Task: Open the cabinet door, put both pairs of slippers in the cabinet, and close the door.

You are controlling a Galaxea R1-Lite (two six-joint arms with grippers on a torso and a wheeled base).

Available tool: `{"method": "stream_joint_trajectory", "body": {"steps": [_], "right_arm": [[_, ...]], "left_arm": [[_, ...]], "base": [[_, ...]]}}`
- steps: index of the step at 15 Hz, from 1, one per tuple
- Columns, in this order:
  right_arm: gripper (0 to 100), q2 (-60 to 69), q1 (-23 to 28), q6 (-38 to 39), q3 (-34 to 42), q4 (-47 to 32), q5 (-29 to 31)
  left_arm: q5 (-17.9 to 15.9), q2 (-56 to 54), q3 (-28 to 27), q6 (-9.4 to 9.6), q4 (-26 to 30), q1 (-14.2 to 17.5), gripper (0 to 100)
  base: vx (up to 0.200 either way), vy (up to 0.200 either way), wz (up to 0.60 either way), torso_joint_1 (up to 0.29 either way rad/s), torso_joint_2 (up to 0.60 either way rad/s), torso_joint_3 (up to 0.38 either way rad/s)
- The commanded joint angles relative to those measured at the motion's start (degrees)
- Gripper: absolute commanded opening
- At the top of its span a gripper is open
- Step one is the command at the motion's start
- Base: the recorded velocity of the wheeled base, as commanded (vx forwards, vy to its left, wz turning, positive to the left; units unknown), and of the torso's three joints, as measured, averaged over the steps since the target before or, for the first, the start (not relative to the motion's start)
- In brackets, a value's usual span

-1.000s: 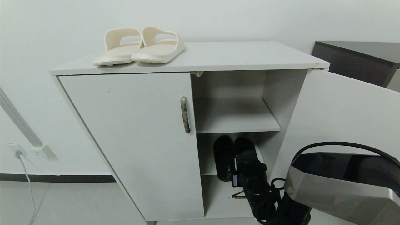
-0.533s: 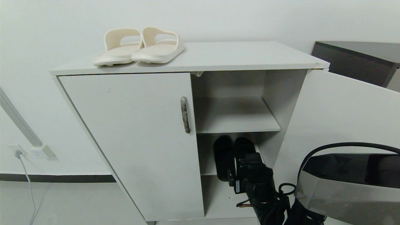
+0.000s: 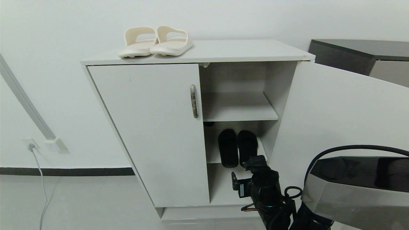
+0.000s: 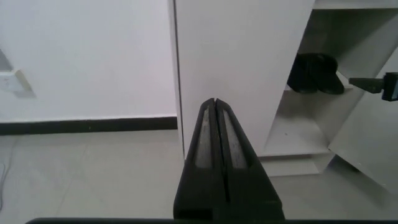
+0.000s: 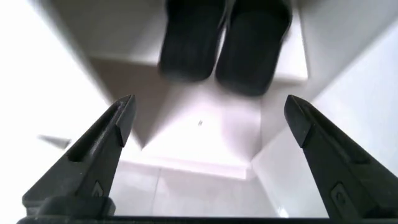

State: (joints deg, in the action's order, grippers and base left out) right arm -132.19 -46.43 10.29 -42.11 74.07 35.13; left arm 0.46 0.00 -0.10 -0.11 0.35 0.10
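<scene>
- Nearest: left gripper [image 4: 214,106], pinched shut on nothing, low over the floor [image 4: 93,174] in front of the closed left door [image 3: 153,127].
- Next: right gripper [image 3: 252,161], jaws spread wide and empty, before the open right half of the cabinet [image 3: 239,49]. Drawn back over the last second; then right up against the black slippers [image 3: 238,147], now apart from them and lower.
- Also shifted: the whole head view, with the cabinet smaller and more floor showing. Taken as camera motion, not a move of the furniture.
- Beyond the jaws: black slippers side by side on the middle shelf [image 3: 212,158], free of any grip. Read as the first pair delivered and let go.
- To the right: right door [image 3: 335,121] swung wide open.
- Farthest: cream slippers [image 3: 156,43] on the cabinet top, toward its left rear, in the same spot on it as before.
- Judged about halfway: door opened, one pair in. Left to do: fetch the cream pair, perhaps onto the bare upper shelf [image 3: 239,108], then shut the door.
</scene>
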Motion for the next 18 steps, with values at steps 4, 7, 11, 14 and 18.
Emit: {"method": "stream_joint_trajectory", "body": {"steps": [4,7,11,14,18], "right_arm": [[100,0.4,-0.1,-0.3,0.4,0.2,-0.5],[100,0.9,-0.1,-0.3,0.9,0.2,-0.4],[100,0.8,-0.1,-0.3,1.9,0.5,-0.2],[100,0.6,-0.1,-0.2,4.2,3.3,-0.1],[100,0.2,-0.5,-0.1,5.6,4.9,-0.2]], "left_arm": [[0.0,0.1,0.0,0.11,0.0,0.0,0],[0.0,0.1,0.0,0.11,0.0,0.0,0],[0.0,0.1,0.0,0.02,0.0,0.0,0],[-0.1,0.1,-0.1,0.02,0.0,0.0,0],[-0.1,0.1,-0.1,0.02,0.1,0.0,0]], "base": [[0.000,0.000,0.00,0.000,0.00,0.000],[0.000,0.000,0.00,0.000,0.00,0.000],[0.000,0.000,0.00,0.000,0.00,0.000],[0.000,0.000,0.00,0.000,0.00,0.000],[0.000,0.000,0.00,0.002,0.00,0.146]]}}
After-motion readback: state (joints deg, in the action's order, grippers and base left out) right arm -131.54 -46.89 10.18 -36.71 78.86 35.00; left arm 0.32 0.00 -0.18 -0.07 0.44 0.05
